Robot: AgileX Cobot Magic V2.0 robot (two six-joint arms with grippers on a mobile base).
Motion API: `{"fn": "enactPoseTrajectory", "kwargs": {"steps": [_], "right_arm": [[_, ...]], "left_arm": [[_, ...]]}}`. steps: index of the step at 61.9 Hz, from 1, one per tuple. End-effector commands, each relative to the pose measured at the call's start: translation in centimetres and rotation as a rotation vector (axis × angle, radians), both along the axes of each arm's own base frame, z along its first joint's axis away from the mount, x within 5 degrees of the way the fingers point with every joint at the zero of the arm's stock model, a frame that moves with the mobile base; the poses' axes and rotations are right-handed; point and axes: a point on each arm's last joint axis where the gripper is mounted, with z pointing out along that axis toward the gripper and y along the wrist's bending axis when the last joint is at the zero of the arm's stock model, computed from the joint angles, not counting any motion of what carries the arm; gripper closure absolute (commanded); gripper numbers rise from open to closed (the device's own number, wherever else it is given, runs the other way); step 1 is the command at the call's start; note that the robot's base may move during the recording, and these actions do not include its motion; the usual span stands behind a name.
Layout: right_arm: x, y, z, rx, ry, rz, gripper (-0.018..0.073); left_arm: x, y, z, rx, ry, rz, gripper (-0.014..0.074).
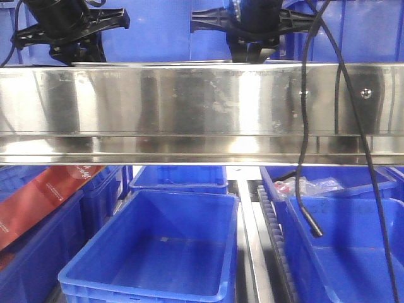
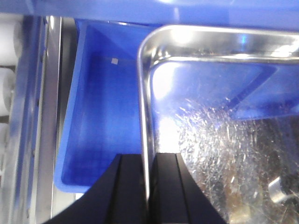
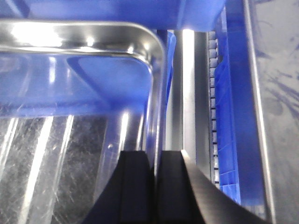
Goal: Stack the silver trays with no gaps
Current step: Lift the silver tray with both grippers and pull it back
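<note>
The left pincer (image 2: pixel 148 186) is pressed together on the left rim of the shallow, shiny stainless-steel tray (image 2: pixel 224 140). One black finger sits outside the rim and one inside. The right pincer (image 3: pixel 153 186) pinches the tray's right rim the same way.

The tray hangs level between them, above the deep, empty blue plastic bin (image 2: pixel 93 116), with its corner over the bin's interior. Right of that bin run a steel strip (image 3: pixel 187 93) and the ribbed wall of a neighbouring blue bin (image 3: pixel 224 116).

From the front, the broad steel shelf rail (image 1: pixel 189 107) crosses above the bin and hides both sets of fingertips. The tray shows only as a thin strip along the rail's top edge. Both wrists point straight down. Left of the bin lies a red plastic bag (image 1: pixel 44 196), and on the bin's right hangs a black cable (image 1: pixel 302 145).
</note>
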Motion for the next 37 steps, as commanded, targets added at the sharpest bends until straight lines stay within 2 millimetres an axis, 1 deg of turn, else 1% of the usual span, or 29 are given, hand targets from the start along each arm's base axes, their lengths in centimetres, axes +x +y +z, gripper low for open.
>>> {"fn": "enactPoseTrajectory", "kwargs": {"steps": [1,9,15,22,29,37], "right_arm": [[0.1,-0.5,0.2,-0.037,-0.009,0.005,0.0627],[0.0,-0.6,0.3,-0.048,-0.003,0.002,0.0627],[-0.3,-0.5,0.8,-0.061,-0.014,0.010,0.0627],[-0.9,-0.3,2.2,-0.089,-0.056,0.030,0.0627],[-1.8,0.2,3.5,-0.079,-0.085,0.049,0.0627],[-2.7,0.5,5.0,-0.070,-0.117,0.062,0.0627]], "left_arm": [[0.2,-0.1,0.9,0.003,-0.031,-0.005,0.0606],[0.2,-0.1,1.7,-0.001,-0.032,-0.006,0.0606],[0.0,-0.2,2.5,-0.003,-0.042,-0.009,0.0608],[-0.5,-0.3,3.3,-0.005,-0.047,-0.016,0.0613],[-1.2,-0.7,4.3,-0.008,-0.056,-0.030,0.0613],[-2.3,-1.4,6.1,-0.011,-0.103,-0.050,0.0613]]}}
